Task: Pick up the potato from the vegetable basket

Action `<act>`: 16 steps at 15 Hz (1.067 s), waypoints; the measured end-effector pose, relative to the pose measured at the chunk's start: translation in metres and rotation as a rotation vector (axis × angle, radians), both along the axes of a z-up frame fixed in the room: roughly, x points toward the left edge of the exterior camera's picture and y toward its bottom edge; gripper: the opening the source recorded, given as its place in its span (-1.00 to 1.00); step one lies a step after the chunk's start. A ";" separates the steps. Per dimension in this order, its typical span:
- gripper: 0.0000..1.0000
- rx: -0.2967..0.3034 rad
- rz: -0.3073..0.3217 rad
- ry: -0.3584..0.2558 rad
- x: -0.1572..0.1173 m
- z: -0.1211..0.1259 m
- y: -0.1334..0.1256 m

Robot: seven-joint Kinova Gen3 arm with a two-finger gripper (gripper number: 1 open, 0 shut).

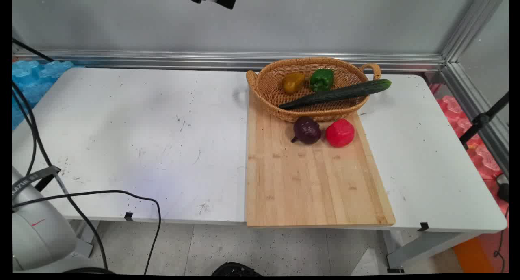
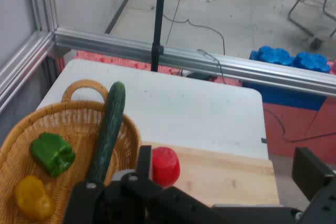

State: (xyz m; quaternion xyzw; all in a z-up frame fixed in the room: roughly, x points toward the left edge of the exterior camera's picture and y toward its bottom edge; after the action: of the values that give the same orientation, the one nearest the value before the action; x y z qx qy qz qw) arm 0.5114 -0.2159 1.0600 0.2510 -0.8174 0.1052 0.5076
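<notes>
I hang high above the white bench (image 1: 142,129), so that in the main view only my gripper (image 2: 227,161) shows, at the top edge and well apart from everything below. Its two black fingers (image 2: 144,161) are spread wide, and nothing is between them or touching them. In the hand view I look down on the far right part of the bench. There an oval woven wicker basket with two handles (image 1: 264,85) sits on the far end of a pale wooden cutting board (image 1: 313,182). Inside the basket a yellow bell pepper (image 1: 293,83) and a green bell pepper (image 1: 321,79) lie near each other toward the far wall. A long dark green cucumber (image 1: 337,94) lies slantwise across the basket, its lower end down inside and its upper end resting on the right rim and sticking out past it. On the board, just in front of the basket, are a round dark purple onion (image 1: 306,130) and a squat red pepper (image 1: 340,132). They lie just beside each other, and I cannot tell whether they touch. Both are close under the basket's near wall. In the hand view the red pepper shows just beside my left finger, while the onion does not show there. The near half of the board is bare wood, and it reaches to the bench's front edge.
</notes>
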 end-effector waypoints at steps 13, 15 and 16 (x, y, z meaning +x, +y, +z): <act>1.00 0.092 0.255 -0.136 -0.021 -0.040 -0.049; 1.00 0.110 0.294 -0.156 -0.029 -0.046 -0.060; 1.00 0.117 0.309 -0.164 -0.032 -0.049 -0.065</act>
State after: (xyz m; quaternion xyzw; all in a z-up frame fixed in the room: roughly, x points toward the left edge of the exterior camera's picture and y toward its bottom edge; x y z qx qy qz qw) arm 0.4794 -0.2806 1.0109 0.3933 -0.8126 0.1541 0.4016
